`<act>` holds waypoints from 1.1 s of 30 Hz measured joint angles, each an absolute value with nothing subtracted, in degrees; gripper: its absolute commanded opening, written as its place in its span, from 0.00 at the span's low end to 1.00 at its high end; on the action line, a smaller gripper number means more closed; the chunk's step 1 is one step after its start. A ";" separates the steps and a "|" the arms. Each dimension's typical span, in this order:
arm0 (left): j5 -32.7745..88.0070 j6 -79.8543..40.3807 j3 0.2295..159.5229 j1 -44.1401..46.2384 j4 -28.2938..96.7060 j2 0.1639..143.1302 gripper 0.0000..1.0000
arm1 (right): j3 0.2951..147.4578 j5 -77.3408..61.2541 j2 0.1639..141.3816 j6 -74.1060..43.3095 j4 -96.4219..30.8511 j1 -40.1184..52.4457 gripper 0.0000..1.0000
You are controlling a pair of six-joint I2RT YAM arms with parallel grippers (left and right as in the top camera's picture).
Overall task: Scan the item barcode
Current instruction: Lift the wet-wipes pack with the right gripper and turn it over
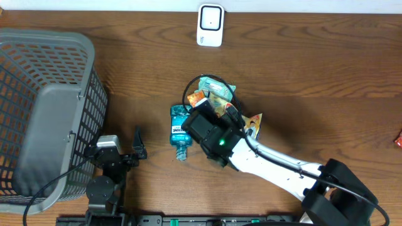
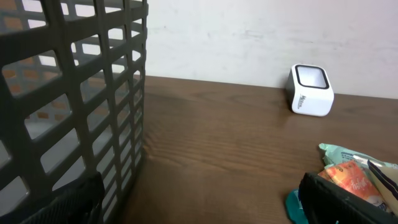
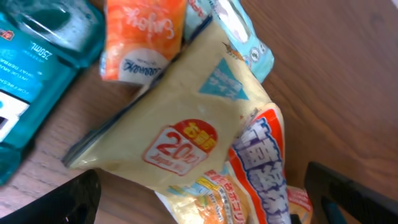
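Yellow packet with a red 20% sticker lies mid-tabletop, just right of the teal bottle and nearer than the white scanner. It looks light, soft and crinkly, probably slippery, so a sealed edge seems the best place to pinch. The right gripper hangs directly above it, jaws spread, touching nothing. The left gripper, also spread, sits by the basket.

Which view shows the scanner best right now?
Left wrist: the scanner is whole and unobstructed, with its window and side label showing. Overhead shows it small, from above. Right wrist doesn't show it.
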State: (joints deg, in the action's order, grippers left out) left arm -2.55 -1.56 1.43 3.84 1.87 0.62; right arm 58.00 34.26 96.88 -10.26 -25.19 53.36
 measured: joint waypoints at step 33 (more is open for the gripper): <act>-2.55 -1.56 1.43 3.84 1.87 0.62 1.00 | 55.07 40.49 109.36 -12.60 -20.82 51.00 0.01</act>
